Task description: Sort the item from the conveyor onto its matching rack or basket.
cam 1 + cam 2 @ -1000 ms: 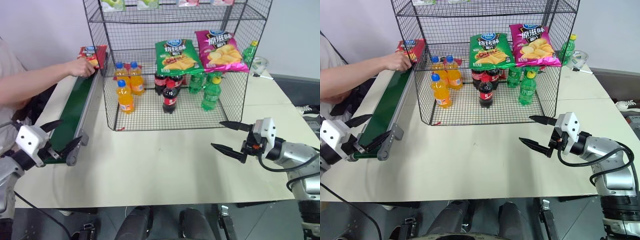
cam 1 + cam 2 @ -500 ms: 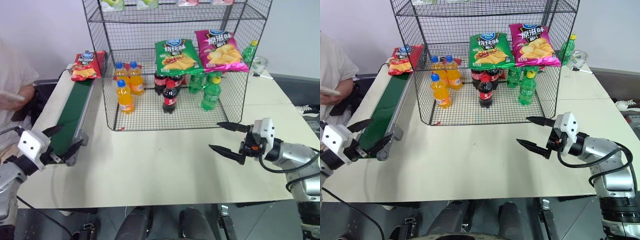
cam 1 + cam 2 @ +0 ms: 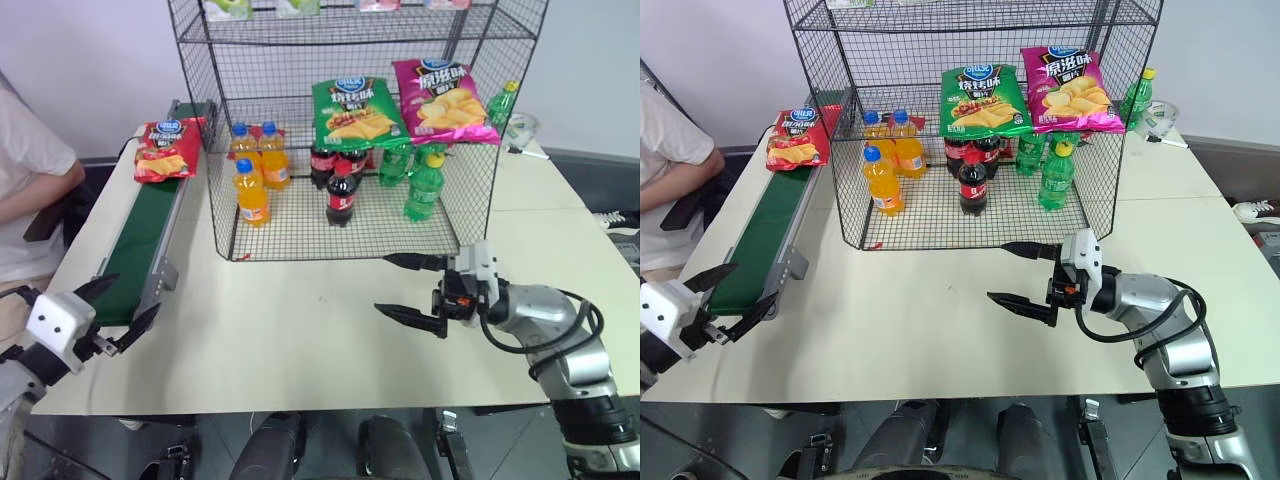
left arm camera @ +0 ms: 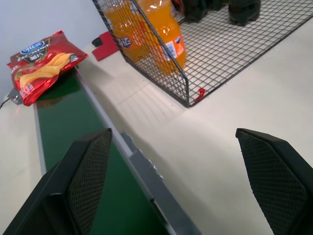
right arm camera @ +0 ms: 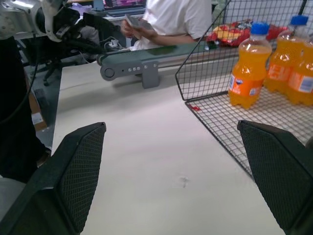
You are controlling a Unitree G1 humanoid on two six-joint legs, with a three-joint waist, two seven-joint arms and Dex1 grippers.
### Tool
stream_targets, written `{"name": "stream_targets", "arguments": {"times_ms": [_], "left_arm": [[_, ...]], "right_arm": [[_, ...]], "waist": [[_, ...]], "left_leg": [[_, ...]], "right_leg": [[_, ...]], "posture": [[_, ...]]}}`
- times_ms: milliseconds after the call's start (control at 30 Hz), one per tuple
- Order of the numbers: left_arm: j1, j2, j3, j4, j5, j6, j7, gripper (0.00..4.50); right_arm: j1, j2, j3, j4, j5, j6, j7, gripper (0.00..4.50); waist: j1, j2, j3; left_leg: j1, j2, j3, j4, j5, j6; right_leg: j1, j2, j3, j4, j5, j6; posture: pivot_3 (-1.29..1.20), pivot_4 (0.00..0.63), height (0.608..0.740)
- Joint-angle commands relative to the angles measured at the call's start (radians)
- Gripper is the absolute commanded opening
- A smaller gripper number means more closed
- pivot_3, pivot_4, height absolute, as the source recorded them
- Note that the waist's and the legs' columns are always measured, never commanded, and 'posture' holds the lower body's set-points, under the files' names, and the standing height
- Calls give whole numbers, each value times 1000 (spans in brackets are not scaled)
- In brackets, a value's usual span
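Observation:
The item, a shiny red crisp bag, lies flat on the far end of the conveyor, a dark green belt running along the table's left side. The black wire rack stands just right of the belt. My left gripper is open at the belt's near end, level and pointing up the belt, far short of the bag. My right gripper is open over the bare table in front of the rack, pointing left, with nothing between its fingers.
The rack's lower tier holds orange bottles, cola bottles and green bottles; a green bag and a pink bag lie above them. A person sits left of the conveyor.
The person's hand let go of the red bag and drew back. The bag rode the belt a little toward me. My right gripper swung left; my left gripper pulled back and down.

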Motion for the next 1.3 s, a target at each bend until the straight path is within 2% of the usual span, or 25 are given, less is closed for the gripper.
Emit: {"name": "stream_targets", "arguments": {"times_ms": [33, 233, 367, 533, 733, 800, 900, 1067, 1167, 1300], "left_arm": [[12, -9, 38, -36, -6, -20, 21, 4212], [16, -37, 14, -46, -23, -12, 12, 4212], [10, -41, 18, -57, -28, 1, 16, 4212], [51, -54, 34, -33, 58, -105, 36, 4212], [147, -58, 71, 34, 303, -421, 127, 4212], [191, -53, 121, 91, 426, -576, 199, 4212], [221, -50, 200, 177, 618, -707, 363, 4212], [234, -28, 237, 315, 838, -830, 604, 4212], [220, -8, 203, 399, 900, -833, 716, 4212], [197, 7, 166, 396, 1036, -786, 864, 4212]], "right_arm": [[-20, 11, 8, 6, 17, -19, 43, 4500], [-87, 51, 58, 82, 3, -64, 137, 4500], [-134, 79, 77, 123, -20, -83, 140, 4500], [-136, 94, 87, 158, -56, -120, 135, 4500], [-132, 100, 82, 167, -71, -139, 127, 4500], [-128, 101, 83, 163, -72, -142, 126, 4500], [-124, 106, 98, 155, -65, -134, 140, 4500], [-121, 111, 121, 152, -70, -137, 164, 4500], [-138, 119, 121, 166, -72, -137, 157, 4500], [-140, 122, 121, 167, -82, -146, 149, 4500]], "waist": [[0, 0, 0], [-4, 0, 0], [-2, 0, 0], [-1, 0, 0], [-3, 0, 0], [-3, 0, 0], [-1, 0, 0], [0, 0, 0], [-1, 0, 0], [1, 0, 0]], "left_leg": [[0, 0, 0, 0, 0, 0], [0, 0, 0, 0, 0, 0], [0, 0, 0, 0, 0, 0], [0, 0, 0, 0, 0, 0], [0, 0, 0, 0, 0, 0], [0, 0, 0, 0, 0, 0], [0, 0, 0, 0, 0, 0], [-1, 0, 0, 0, -1, 0], [0, 0, 0, 0, -1, 0], [0, 0, 0, 0, -1, 0]], "right_leg": [[0, 0, 0, 0, 0, 0], [0, 0, 0, 0, 0, 0], [0, 0, 0, 0, 0, 0], [0, 0, 0, -2, 0, 0], [0, 0, 0, -1, 0, 0], [0, 0, 0, -1, 0, 0], [0, 0, 0, -2, 0, 0], [0, 0, 0, -2, 0, 0], [0, 0, -1, -1, 0, 0], [-1, 0, -2, -1, 1, 2]], "posture": [[0, 150, 740], [0, 150, 740], [0, 150, 740], [0, 150, 740], [0, 150, 740], [0, 150, 740], [0, 150, 740], [0, 150, 740], [0, 150, 740], [0, 150, 740]]}}
